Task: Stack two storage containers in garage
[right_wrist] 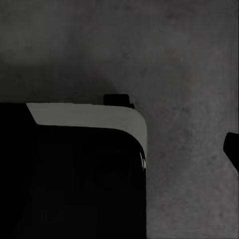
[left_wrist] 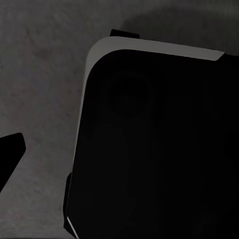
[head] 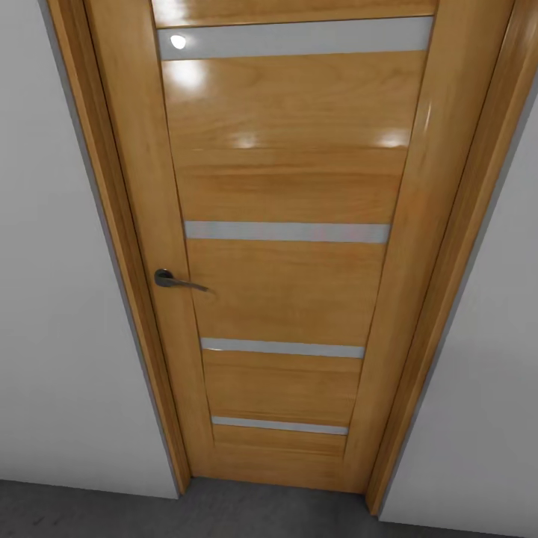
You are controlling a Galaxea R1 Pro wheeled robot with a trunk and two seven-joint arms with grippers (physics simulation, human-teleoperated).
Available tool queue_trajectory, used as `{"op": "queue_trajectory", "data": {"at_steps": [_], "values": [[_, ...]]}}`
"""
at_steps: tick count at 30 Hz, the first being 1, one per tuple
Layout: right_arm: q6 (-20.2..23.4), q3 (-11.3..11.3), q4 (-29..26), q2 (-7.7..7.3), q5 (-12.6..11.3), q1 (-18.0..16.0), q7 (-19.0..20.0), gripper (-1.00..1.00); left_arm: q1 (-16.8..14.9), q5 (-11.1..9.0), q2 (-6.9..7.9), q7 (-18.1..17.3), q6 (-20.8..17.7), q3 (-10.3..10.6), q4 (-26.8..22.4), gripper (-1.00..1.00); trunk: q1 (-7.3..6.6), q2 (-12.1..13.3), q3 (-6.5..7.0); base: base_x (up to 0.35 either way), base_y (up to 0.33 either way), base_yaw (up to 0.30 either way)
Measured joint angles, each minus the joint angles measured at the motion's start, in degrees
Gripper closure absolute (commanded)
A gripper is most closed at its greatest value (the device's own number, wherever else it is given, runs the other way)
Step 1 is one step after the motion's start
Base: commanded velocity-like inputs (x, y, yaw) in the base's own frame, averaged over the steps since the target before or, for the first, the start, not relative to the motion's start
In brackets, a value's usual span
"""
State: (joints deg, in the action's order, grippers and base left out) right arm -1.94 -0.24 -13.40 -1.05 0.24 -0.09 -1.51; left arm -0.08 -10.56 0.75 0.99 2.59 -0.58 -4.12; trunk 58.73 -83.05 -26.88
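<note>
Facing a closed wooden door (head: 284,246) — glossy honey-coloured veneer with four narrow frosted strips set across it and a dark metal lever handle (head: 175,281) near its left edge. Framed by pale grey walls (head: 52,299) on both sides, with a band of dark grey floor (head: 224,515) along the foot of the door. Rough, matte, concrete-like ground (left_wrist: 40,89) under both wrist cameras, beside a black rounded-corner body with a pale rim (left_wrist: 149,50), probably part of the robot's own base. No storage containers anywhere in these pictures, so their place cannot be told from here.

Judged from the task alone: plain rigid open boxes with low straight walls, likely light and stiff, not fragile, best taken by a wall or rim — smooth sides could slip under a weak pinch.

Finger spread on either arm impossible to tell: a dark sliver at each wrist picture's edge, nothing more.
</note>
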Motion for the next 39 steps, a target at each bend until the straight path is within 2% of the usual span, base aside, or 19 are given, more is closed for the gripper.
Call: {"op": "queue_trajectory", "data": {"at_steps": [2, 4, 6, 9, 10, 12, 14, 15, 16, 21, 24, 25, 27, 28, 33, 36, 39], "values": [[0.3, 0.0, -3.2, 0.05, -0.1, 0.0, -0.4, -1.00, 0.0, -0.1, -0.03, 0.0, 0.0, 0.0, 0.0, -1.00, 0.00, 0.0, 0.00, 0.000, 0.000, 0.000], [2.0, 0.0, -14.8, 0.60, 0.3, -0.9, -2.0, -1.00, 0.0, -0.2, -0.19, 0.0, 0.0, 0.1, 0.0, -1.00, 0.00, 0.0, 0.01, 0.000, 0.000, 0.000], [5.1, 0.1, -18.3, 2.01, 0.9, -3.4, -3.0, -1.00, 0.0, -0.2, -0.16, 0.0, 0.0, 0.1, 0.0, -1.00, 0.00, 0.0, 0.01, 0.000, 0.000, 0.000], [9.0, 0.2, -19.2, 4.44, 1.7, -7.9, -4.0, -1.00, 0.0, -0.2, -0.14, 0.0, 0.0, 0.1, 0.0, -1.00, 0.00, 0.0, 0.01, 0.000, 0.000, 0.000], [10.5, 0.2, -19.3, 5.77, 2.0, -10.5, -4.2, -1.00, 0.0, -0.2, -0.14, 0.0, 0.0, 0.1, 0.0, -1.00, 0.00, 0.0, 0.01, 0.000, 0.000, 0.000], [11.7, 0.2, -19.4, 7.23, 2.3, -13.2, -4.4, -1.00, 0.0, -0.2, -0.14, 0.0, 0.0, 0.1, 0.0, -1.00, 0.00, 0.0, 0.01, 0.000, 0.000, 0.000], [13.0, 0.2, -19.5, 9.94, 2.5, -17.9, -4.8, -1.00, 0.0, -0.2, -0.13, 0.0, 0.0, 0.1, 0.0, -1.00, 0.00, 0.0, 0.02, 0.000, 0.000, 0.000], [13.2, 0.2, -19.5, 10.62, 2.6, -19.0, -5.0, -1.00, 0.0, -0.2, -0.13, 0.0, 0.0, 0.1, 0.0, -1.00, 0.00, 0.0, 0.01, 0.000, 0.000, 0.000], [13.4, 0.2, -19.5, 11.02, 2.6, -20.1, -5.2, -1.00, 0.0, -0.2, -0.13, 0.0, 0.0, 0.1, 0.0, -1.00, 0.00, 0.0, 0.01, 0.000, 0.000, 0.000], [14.0, 0.8, -19.5, 11.04, 2.8, -27.2, -7.6, -1.00, 0.0, -0.2, -0.13, 0.0, 0.0, 0.1, 0.0, -1.00, 0.00, 0.0, 0.01, 0.000, 0.000, 0.000], [14.9, 3.3, -19.4, 11.05, 2.8, -30.8, -8.2, -1.00, 0.0, -0.2, -0.14, 0.0, 0.0, 0.1, 0.0, -1.00, 0.00, 0.0, 0.01, 0.000, 0.000, 0.000], [15.7, 5.2, -19.4, 11.05, 2.8, -32.4, -8.4, -1.00, 0.0, -0.2, -0.15, 0.0, 0.0, 0.1, 0.0, -1.00, 0.00, 0.0, 0.01, 0.000, 0.000, 0.000], [16.7, 7.1, -19.4, 11.05, 2.7, -34.1, -8.7, -1.00, 0.0, -0.2, -0.18, 0.0, 0.0, 0.1, 0.0, -1.00, 0.00, 0.0, 0.01, 0.000, 0.000, 0.000], [17.6, 8.8, -19.5, 11.05, 2.7, -35.5, -9.2, -1.00, 0.0, -0.2, -0.19, 0.0, 0.0, 0.1, 0.0, -1.00, 0.00, 0.0, 0.01, 0.000, 0.000, 0.000], [18.1, 12.7, -20.7, 11.05, 2.6, -38.5, -11.1, -1.00, 0.0, -0.2, -0.14, 0.0, 0.0, 0.1, -0.1, -1.00, 0.00, 0.0, 0.01, 0.000, 0.000, 0.000], [14.4, 19.4, -23.2, 11.05, 2.5, -39.1, -11.8, -1.00, 0.0, -0.2, -0.20, -0.2, 0.0, 0.1, -0.2, -1.00, 0.00, 0.0, 0.01, 0.000, 0.000, 0.000], [13.1, 23.8, -23.7, 11.05, 2.4, -39.2, -12.6, -1.00, 0.0, -0.2, -0.21, -0.1, 0.0, 0.1, -0.2, -1.00, 0.00, 0.0, 0.01, 0.000, 0.000, 0.000]]}}
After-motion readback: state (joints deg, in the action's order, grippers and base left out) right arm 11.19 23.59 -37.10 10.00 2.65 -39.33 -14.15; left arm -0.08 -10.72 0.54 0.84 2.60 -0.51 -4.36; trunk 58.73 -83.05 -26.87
